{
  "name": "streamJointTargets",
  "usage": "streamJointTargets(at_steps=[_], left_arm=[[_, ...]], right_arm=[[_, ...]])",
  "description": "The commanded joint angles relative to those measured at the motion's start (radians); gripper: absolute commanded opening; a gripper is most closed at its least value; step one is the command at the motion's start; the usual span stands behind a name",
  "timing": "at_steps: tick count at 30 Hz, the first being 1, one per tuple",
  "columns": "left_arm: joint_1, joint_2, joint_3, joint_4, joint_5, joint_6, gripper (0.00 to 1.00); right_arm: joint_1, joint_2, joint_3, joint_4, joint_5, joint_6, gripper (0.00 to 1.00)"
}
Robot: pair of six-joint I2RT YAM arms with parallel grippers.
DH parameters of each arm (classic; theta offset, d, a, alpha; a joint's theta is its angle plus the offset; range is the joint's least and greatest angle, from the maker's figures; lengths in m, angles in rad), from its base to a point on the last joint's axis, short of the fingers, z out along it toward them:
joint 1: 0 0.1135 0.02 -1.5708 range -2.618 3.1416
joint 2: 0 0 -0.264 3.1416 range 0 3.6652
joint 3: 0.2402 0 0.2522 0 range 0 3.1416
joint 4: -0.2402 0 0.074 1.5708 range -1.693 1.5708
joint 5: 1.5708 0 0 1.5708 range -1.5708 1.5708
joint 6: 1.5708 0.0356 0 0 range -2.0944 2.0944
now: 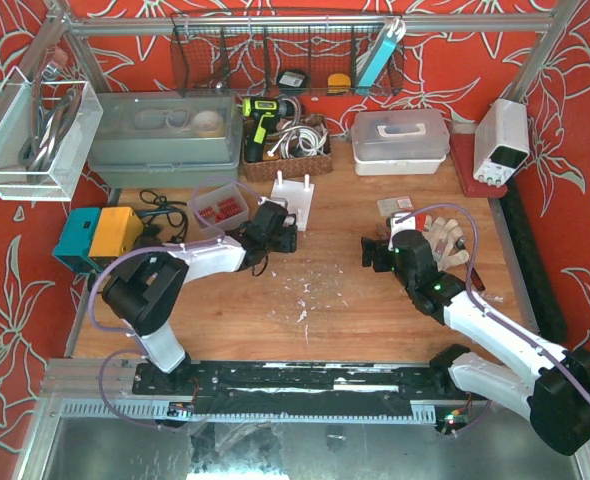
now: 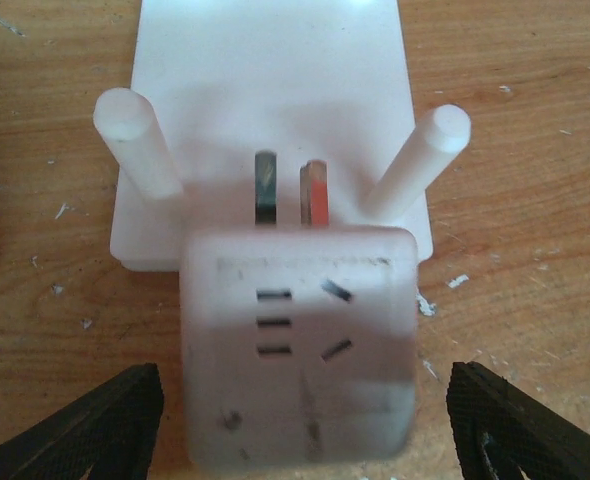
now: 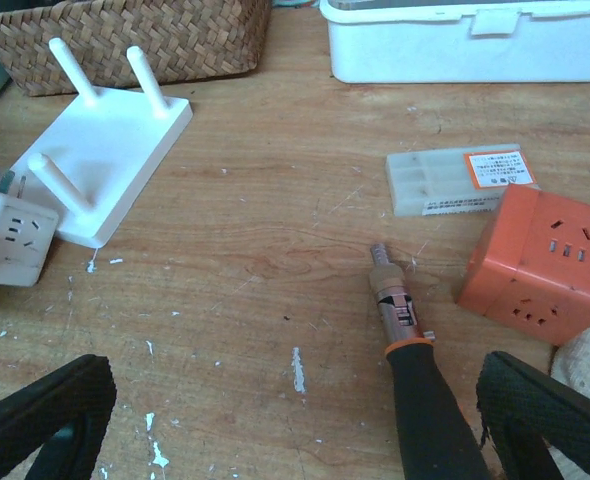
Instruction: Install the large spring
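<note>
Scuffed wooden table (image 1: pixel 345 300) (white flecks) inside red floral walls (image 1: pixel 5 300).

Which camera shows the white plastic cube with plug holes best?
Left wrist: the white plastic cube fills the middle, holes plain. Right wrist shows it small at the left edge; top view, too small to tell.

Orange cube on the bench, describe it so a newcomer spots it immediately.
Find the white lidded box at the back of the table. In front of it lies a clear pack; the orange cube sits beside that. It has slots like the white cube, but is orange.
</note>
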Motion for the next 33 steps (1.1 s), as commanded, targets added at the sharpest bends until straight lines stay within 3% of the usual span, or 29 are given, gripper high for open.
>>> streamJointTargets(at_steps=[1,9,22,27,33], left_arm=[[0.005,0.041,0.033,0.001,-0.047,0.006,0.78],[0.005,0.072,0.052,0.009,-0.057,0.022,0.78],[0.005,0.12,0.062,0.005,-0.029,0.047,0.69],[0.005,0.067,0.026,-0.028,-0.068,0.041,0.54],[0.006,-0.108,-0.116,-0.064,-0.134,-0.062,0.35]], right_arm=[[0.006,0.0,-0.006,0.022,-0.003,-0.011,0.99],[0.006,-0.002,-0.007,0.023,-0.001,-0.011,0.99],[0.006,-0.007,-0.008,0.021,0.012,-0.014,0.99],[0.007,-0.012,-0.01,0.023,0.013,-0.015,0.99],[0.007,-0.006,-0.009,0.023,0.01,-0.014,0.99]])
